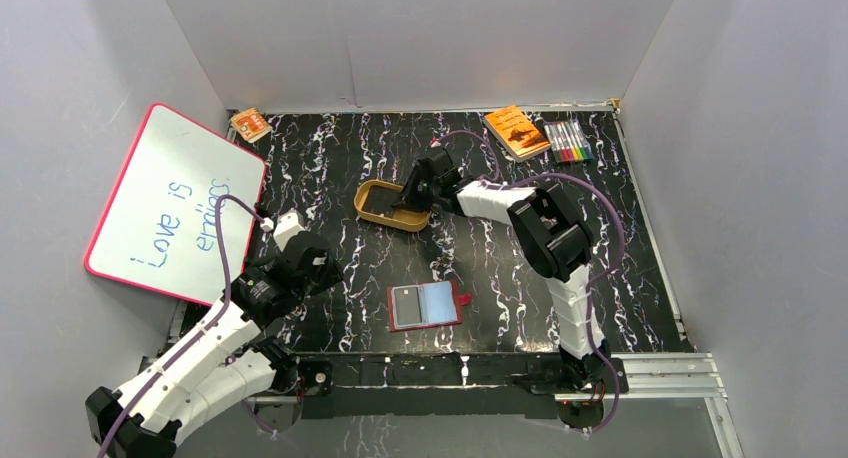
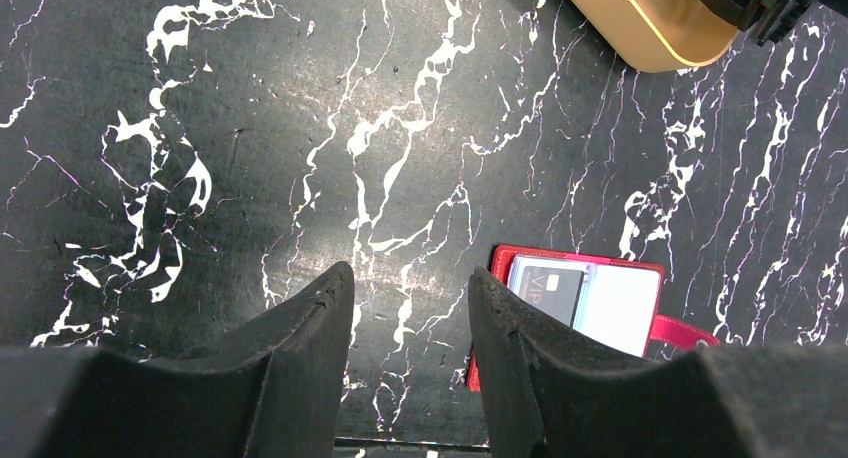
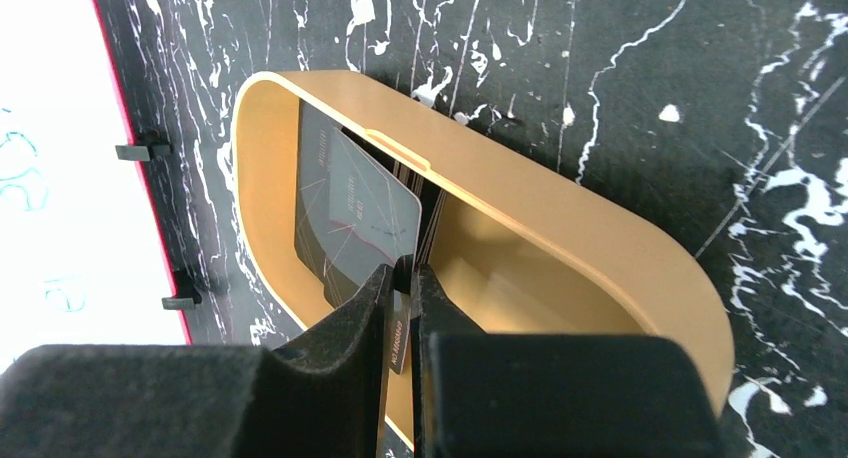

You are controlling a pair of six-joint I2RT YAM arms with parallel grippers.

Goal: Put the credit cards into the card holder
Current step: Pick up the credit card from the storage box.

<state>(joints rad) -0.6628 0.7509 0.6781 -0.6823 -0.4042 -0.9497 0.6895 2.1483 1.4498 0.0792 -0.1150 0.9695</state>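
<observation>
One card sits in your open wallet; right gripper pinches a second card in the dish, left gripper spread, empty; carry and insertion remain.

The tan dish is blocked by the right gripper; bare table is left around the red card holder.

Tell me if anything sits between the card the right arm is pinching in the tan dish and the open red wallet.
Nothing visible. The table between dish and wallet is bare; the card only has to lift over the dish's wall. The left fingers hang open beside the wallet, not over it.
</observation>
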